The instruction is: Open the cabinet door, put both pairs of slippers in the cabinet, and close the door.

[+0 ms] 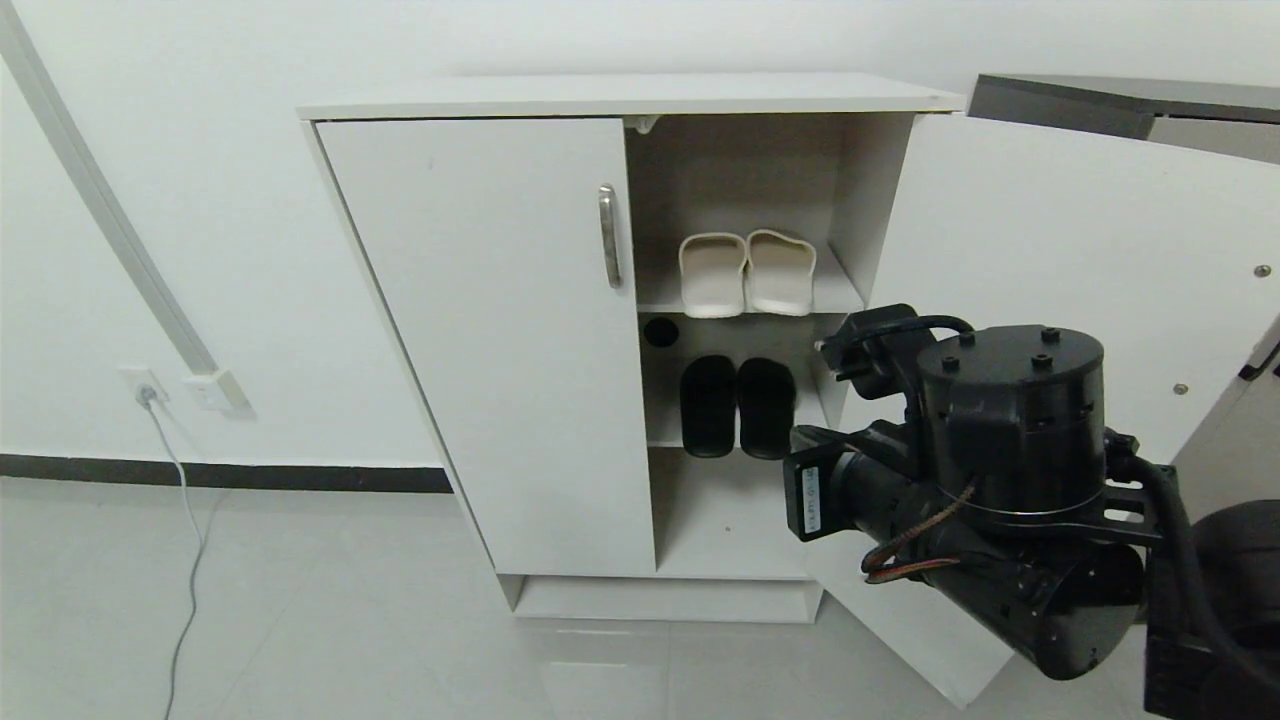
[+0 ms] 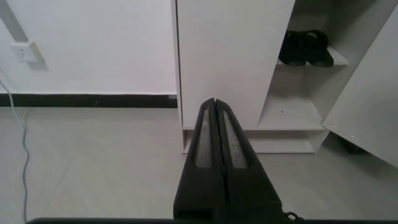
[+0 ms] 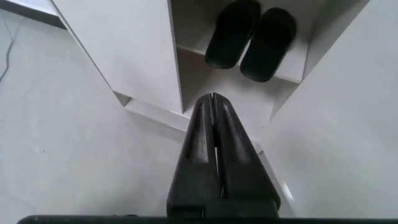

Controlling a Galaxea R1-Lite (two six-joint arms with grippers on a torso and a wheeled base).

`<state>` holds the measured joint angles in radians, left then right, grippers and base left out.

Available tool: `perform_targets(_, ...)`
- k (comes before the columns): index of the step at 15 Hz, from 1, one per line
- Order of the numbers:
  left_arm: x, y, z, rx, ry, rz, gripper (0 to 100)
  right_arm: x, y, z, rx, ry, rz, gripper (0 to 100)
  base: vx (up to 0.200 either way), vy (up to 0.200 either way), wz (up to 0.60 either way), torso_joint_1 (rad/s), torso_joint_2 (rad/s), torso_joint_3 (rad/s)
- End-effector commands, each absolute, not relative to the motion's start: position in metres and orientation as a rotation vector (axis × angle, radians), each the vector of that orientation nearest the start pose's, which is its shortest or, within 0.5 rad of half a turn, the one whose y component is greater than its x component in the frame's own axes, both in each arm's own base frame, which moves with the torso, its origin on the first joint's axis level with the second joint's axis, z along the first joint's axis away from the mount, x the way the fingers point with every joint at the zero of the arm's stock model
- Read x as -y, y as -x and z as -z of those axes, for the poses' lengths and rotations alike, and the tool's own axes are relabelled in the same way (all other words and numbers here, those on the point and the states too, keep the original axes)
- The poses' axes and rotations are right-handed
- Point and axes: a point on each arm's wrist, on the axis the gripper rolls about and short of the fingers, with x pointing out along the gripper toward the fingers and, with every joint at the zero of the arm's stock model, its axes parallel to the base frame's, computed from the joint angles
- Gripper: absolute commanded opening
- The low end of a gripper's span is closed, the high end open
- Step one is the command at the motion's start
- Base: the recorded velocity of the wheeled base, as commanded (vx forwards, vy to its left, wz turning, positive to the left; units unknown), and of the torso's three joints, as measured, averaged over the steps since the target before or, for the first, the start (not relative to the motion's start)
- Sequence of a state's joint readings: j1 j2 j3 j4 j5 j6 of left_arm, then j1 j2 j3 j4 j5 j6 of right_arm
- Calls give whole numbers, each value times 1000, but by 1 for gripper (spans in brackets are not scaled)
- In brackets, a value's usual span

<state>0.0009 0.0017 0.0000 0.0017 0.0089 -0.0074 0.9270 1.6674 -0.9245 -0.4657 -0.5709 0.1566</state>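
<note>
Nearest, the right gripper is clenched empty beside the open right door; the left gripper is clenched empty too. Farther, inside the cabinet, black slippers lie on the middle shelf, cream slippers on the shelf above.

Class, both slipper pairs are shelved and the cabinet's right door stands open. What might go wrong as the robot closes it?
1. The black slippers seem to overhang their shelf, so the open door may catch them.
2. The right pincer, shut, sits inside the door's swing and could block it.
</note>
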Motion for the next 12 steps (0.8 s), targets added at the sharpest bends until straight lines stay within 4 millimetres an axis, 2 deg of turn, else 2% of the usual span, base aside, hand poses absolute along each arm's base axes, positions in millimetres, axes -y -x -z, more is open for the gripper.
perform_targets(1, 0, 23, -75, -3, 8, -11, 0, -237, -192, -207, -234, 39, -337, 0, 0, 0, 0, 0, 0, 0)
perform_targets(10, 0, 23, -75, -3, 8, -11, 0, -239, -194, -203, -245, 53, -335, 0, 0, 0, 0, 1, -8, -6)
perform_targets(12, 0, 23, -75, -3, 8, -11, 0, -239, -194, -203, -246, 54, -335, 0, 0, 0, 0, 0, -193, -283)
